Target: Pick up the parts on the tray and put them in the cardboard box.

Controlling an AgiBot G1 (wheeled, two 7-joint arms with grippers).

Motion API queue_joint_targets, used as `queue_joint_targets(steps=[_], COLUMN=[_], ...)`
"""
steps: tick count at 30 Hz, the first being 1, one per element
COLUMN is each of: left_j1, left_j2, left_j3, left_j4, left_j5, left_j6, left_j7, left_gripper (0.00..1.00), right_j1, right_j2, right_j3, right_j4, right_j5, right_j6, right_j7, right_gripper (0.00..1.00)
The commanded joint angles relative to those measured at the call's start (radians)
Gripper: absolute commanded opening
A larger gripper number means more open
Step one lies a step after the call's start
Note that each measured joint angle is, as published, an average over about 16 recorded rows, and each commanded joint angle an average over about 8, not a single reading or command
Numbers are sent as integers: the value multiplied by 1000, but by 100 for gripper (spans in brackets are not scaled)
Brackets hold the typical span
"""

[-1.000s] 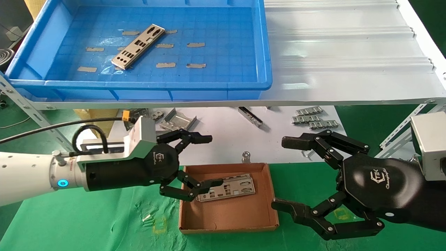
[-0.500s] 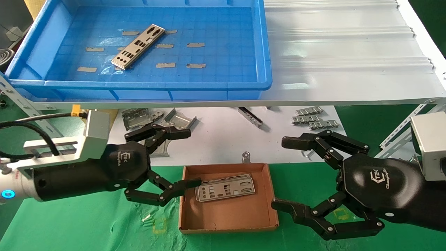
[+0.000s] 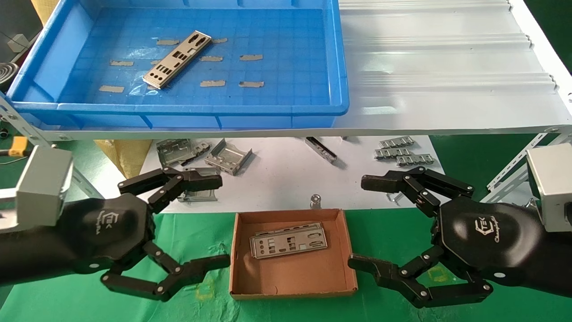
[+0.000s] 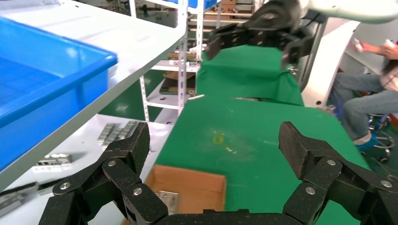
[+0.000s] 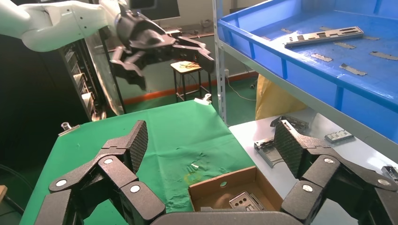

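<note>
The cardboard box (image 3: 292, 255) sits on the green cloth (image 3: 89, 308) at the near edge of the white sheet (image 3: 277, 179), and one perforated metal plate (image 3: 288, 240) lies flat inside it, toward the box's far wall and slightly askew. Up on the shelf (image 3: 447, 67), the blue tray (image 3: 339, 58) holds one more plate (image 3: 177, 59), lying diagonally on the grid floor a little left of the tray's middle among the scraps of tan tape (image 3: 212, 83). The left gripper (image 3: 221, 221) hovers just off the box's left wall with its fingers spread wide and nothing between them; its lower fingertip comes close to the box's left edge (whether it touches, I cannot tell). The right gripper (image 3: 359, 221) hangs off the box's right wall, likewise splayed and holding nothing. On the white sheet beyond the box lie bent grey brackets (image 3: 228, 156) toward the left and small ribbed strips (image 3: 404, 154) toward the right, with a small round metal piece (image 3: 316, 199) just past the box's far wall.
</note>
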State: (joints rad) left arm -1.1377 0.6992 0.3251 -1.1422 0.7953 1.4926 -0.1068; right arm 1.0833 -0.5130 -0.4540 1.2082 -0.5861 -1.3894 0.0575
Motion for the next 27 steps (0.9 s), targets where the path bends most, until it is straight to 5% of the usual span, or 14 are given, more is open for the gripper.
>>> queue_joint_targets(steps=[1,13,27], left_j1=[16,77,67], left_j2=[-22,-107,-93], left_j3=[-11,-55,-49], left_j4=[-35,-173,-150], left_j5=[-16,-80,-70], left_j6=[1,4,4], left_j7=[-20,-91,-83], left_gripper=[100,100,100], right_j1=[0,0,0], right_j2=[0,0,0], right_j3=[0,0,0], right_j4=[0,0,0], right_j5=[0,0,0], right_j6=[0,0,0], right_j7=[0,0,0], right_gripper=[100,100,100])
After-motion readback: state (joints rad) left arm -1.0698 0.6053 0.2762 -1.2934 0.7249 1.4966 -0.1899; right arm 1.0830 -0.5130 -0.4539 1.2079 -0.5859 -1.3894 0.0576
